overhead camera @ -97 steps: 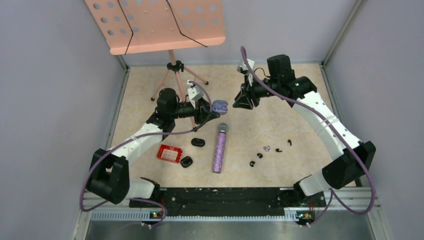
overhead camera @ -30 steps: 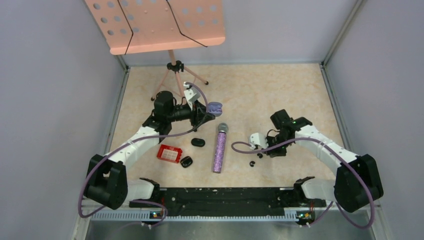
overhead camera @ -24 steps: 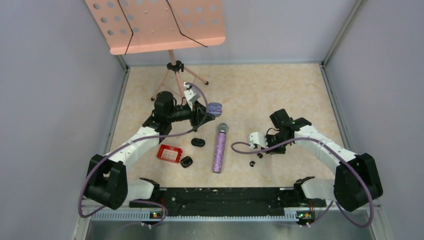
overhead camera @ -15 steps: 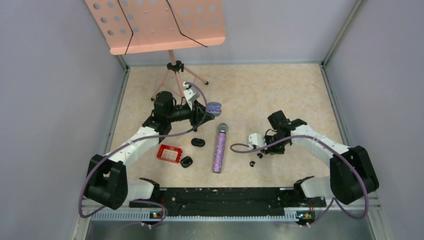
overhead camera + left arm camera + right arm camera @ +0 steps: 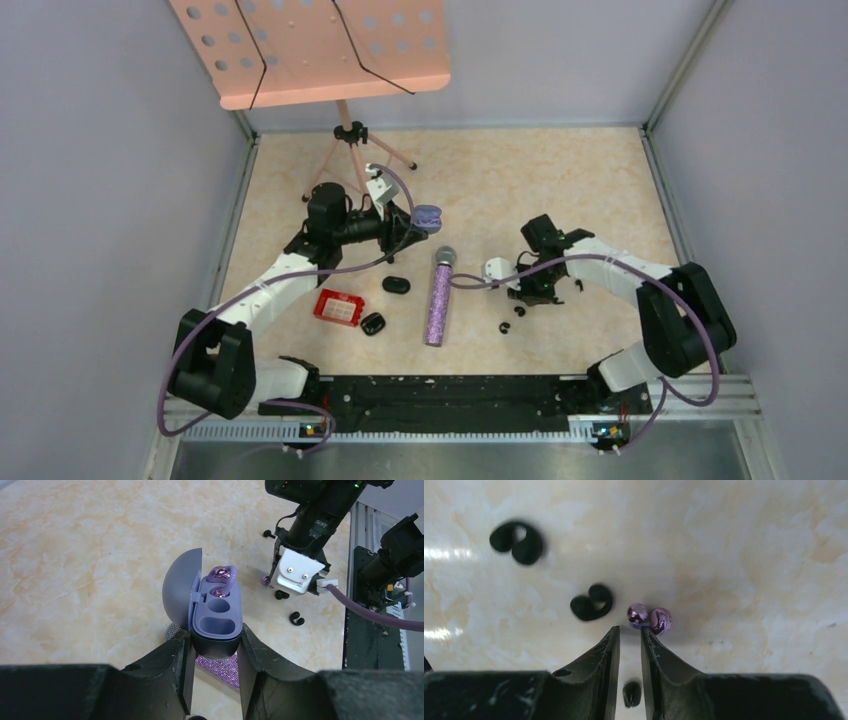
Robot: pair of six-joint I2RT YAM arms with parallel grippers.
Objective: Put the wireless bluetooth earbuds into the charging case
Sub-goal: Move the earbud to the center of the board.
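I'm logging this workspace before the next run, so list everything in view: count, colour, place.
music stand: one, pink, far left of the table
microphone: one, glittery purple, lying mid-table
box: one, red, near left
black cases: two, between the box and the microphone
purple case: one, pale purple, lid open, held off the table
purple earbuds: two, one seated in the purple case, one on the table
black earbuds: at least three, on the table, right of centre
table: one, beige marbled
left gripper: shut on the purple case
right gripper: narrowly open, empty, tips just short of the loose purple earbud
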